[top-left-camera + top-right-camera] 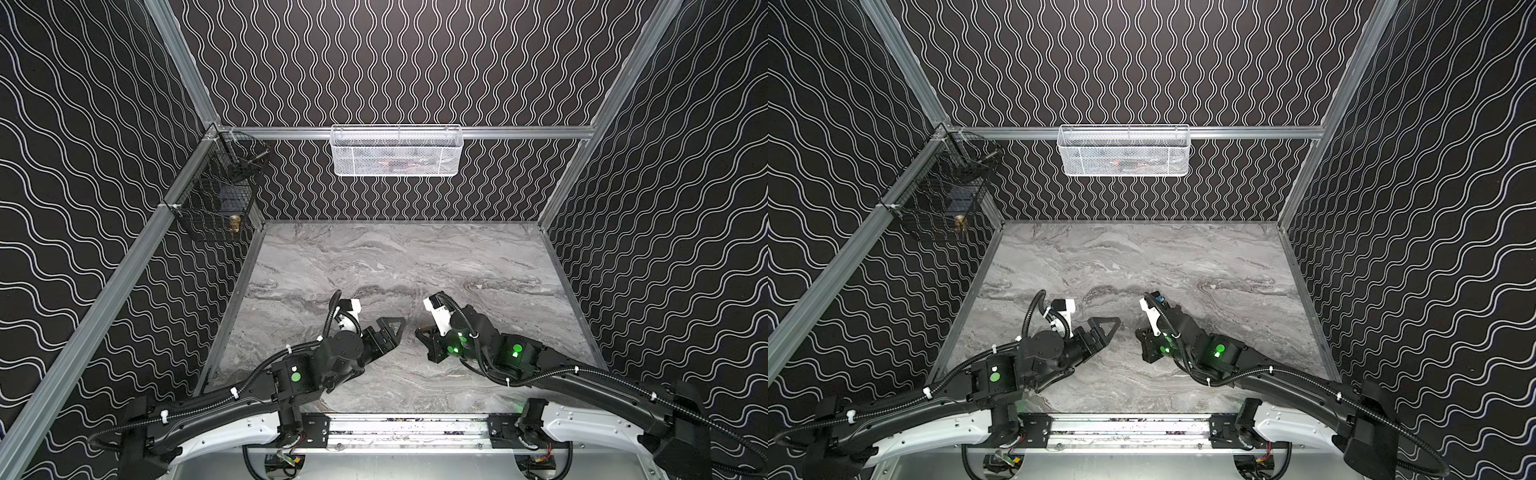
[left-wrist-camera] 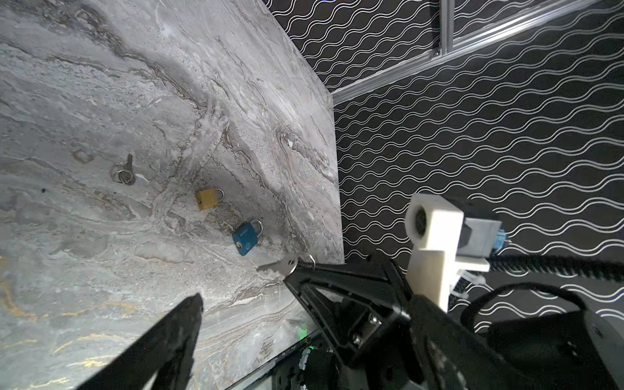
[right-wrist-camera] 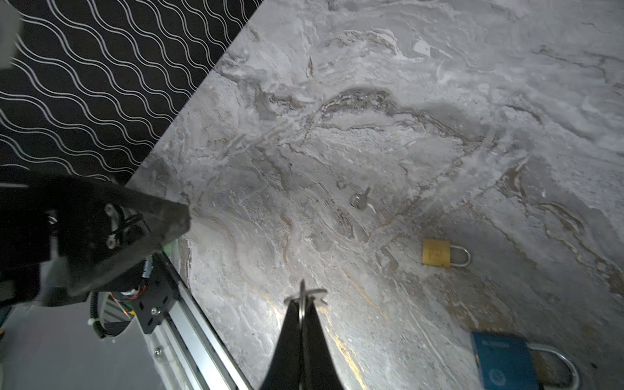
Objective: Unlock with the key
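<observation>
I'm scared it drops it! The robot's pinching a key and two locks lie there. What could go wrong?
The right gripper pinches the key by its head, so it might twist or slip. The blue padlock and gold padlock lie loose, so one could slide when pushed. A second key lies nearby; this one may not fit.

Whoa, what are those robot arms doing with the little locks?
The right tool is pinched shut on a silver key, its blade sticking out, over the marble table. The left tool is wide open and holds nothing. A blue padlock and a gold padlock lie on the table, both closed, with neither tool touching them. A second key lies farther off. Nothing is unlocked yet.
</observation>
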Motion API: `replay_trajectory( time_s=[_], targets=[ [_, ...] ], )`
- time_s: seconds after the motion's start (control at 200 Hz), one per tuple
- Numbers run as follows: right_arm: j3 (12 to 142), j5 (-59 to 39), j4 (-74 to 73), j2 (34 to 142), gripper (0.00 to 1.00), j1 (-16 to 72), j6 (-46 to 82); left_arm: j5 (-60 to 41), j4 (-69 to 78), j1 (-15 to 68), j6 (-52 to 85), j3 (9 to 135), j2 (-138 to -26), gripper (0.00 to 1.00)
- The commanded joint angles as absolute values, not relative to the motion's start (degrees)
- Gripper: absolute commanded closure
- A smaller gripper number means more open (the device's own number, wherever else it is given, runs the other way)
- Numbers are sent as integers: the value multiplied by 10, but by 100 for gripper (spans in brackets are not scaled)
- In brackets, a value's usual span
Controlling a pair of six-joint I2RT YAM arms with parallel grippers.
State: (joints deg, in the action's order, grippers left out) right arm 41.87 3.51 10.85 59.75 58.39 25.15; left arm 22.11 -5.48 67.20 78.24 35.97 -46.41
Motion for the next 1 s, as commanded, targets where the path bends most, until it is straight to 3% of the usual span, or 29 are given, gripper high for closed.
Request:
replay_trajectory(
  time_s=[0.0, 0.385, 0.856, 0.996],
  targets=[
    [431, 15, 49, 594, 100, 584, 272, 254, -25, 671, 837, 364, -469, 1],
    [474, -16, -13, 626, 100, 584, 279, 217, 4, 637, 872, 380, -487, 2],
    [483, -58, -80, 654, 100, 584, 282, 127, 181, 558, 941, 361, -578, 1],
    [480, -52, -85, 655, 100, 578, 290, 115, 242, 545, 951, 351, -593, 6]
  ],
)
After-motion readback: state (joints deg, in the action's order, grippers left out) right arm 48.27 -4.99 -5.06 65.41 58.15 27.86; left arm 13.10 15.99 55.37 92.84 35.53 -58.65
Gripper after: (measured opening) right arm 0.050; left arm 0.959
